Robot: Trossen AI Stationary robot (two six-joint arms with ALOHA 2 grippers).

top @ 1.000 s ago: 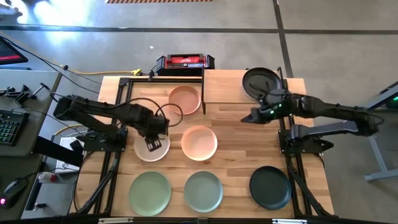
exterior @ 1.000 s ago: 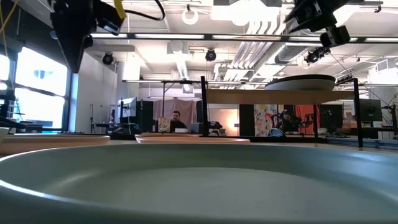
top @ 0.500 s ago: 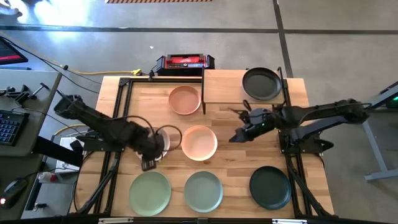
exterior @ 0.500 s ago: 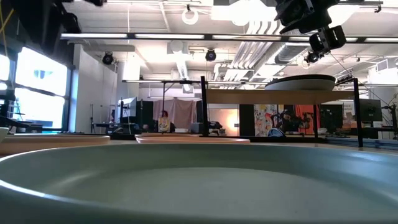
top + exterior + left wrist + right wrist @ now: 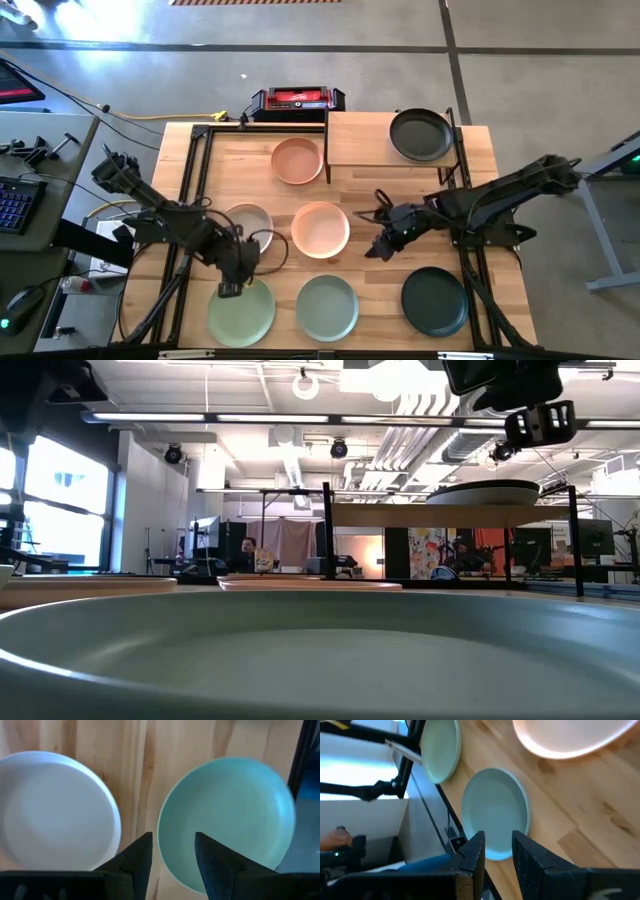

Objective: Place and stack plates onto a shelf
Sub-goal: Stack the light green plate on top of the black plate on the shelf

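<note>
Both arms have swung nearer, left claw slightly open and empty over the stiff, light, rim-graspable light green plate.

Two dark, slender, jointed arms are seen. A black cable is looped beside the left gripper. Tapered matte-black fingers are shown, likewise on the right gripper.

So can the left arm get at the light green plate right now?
Probably yes. The left gripper hangs open right by the rim of the light green plate, and nothing lies on it or across the way.
</note>
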